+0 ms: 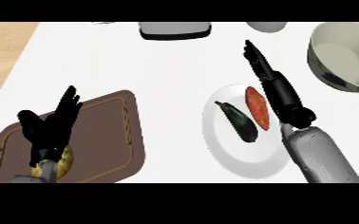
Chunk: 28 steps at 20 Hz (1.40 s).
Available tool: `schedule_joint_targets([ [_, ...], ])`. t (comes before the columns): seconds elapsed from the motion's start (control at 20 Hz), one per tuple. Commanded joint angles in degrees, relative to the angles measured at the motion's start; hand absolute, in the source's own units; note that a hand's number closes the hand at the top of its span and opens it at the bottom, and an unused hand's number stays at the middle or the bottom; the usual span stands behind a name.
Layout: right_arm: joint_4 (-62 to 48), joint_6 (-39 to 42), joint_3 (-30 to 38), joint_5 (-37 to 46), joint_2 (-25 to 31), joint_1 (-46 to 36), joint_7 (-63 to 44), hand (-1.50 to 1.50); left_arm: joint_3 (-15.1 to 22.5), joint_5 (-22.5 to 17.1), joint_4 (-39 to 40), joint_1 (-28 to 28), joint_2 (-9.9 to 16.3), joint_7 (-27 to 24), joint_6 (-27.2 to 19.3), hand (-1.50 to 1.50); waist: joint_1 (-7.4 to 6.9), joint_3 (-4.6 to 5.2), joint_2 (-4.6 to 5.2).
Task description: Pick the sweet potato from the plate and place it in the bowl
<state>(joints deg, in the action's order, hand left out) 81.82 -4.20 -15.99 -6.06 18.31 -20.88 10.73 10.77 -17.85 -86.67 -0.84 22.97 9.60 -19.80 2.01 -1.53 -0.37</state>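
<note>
An orange sweet potato (258, 106) lies on the right part of a white plate (242, 159), next to a dark green vegetable (238, 121). My right hand (275, 86) lies open along the plate's right edge, fingers straight and pointing up the view, just right of the sweet potato and not holding it. The pale bowl (335, 57) stands at the right edge, partly cut off. At the lower left my left hand (51, 126) rests open with fingers up, over a brown cutting board (112, 137).
A yellowish object (64, 160) peeks out beneath the left wrist on the cutting board. A grey-and-black item (174, 30) and a pale round object (266, 26) sit at the counter's far edge. A wooden surface (14, 42) borders the counter at the left.
</note>
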Motion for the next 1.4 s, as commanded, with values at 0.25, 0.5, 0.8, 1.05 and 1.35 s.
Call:
schedule_joint_targets([
  [0.25,-6.6,32.7,0.7,-22.6,1.6,-1.6,4.1,1.5,-0.3,8.5,-5.1,-9.3,6.0,-5.5,-0.5,0.0,-5.73,0.33,2.62],
  [0.5,-23.1,41.8,12.2,-25.4,10.3,-2.8,13.3,-1.5,1.7,10.4,-5.0,-11.7,4.2,-4.3,-1.7,0.0,-4.04,0.91,2.49],
  [0.8,-28.1,55.1,12.6,-16.7,21.2,-8.8,23.9,-1.5,1.8,11.3,-4.6,-13.4,5.0,-2.9,-1.2,0.0,-5.72,0.99,2.22],
  [1.05,-26.1,56.5,8.6,-8.5,26.7,-12.9,25.9,-1.5,2.6,11.2,-4.6,-14.7,3.9,-1.5,-1.0,0.0,-5.96,1.07,1.89],
  [1.35,-22.8,51.9,-0.4,4.8,29.3,-16.3,29.5,-1.5,3.1,12.0,-2.8,-15.3,3.1,-1.8,-0.7,0.0,-6.38,1.21,1.81],
])
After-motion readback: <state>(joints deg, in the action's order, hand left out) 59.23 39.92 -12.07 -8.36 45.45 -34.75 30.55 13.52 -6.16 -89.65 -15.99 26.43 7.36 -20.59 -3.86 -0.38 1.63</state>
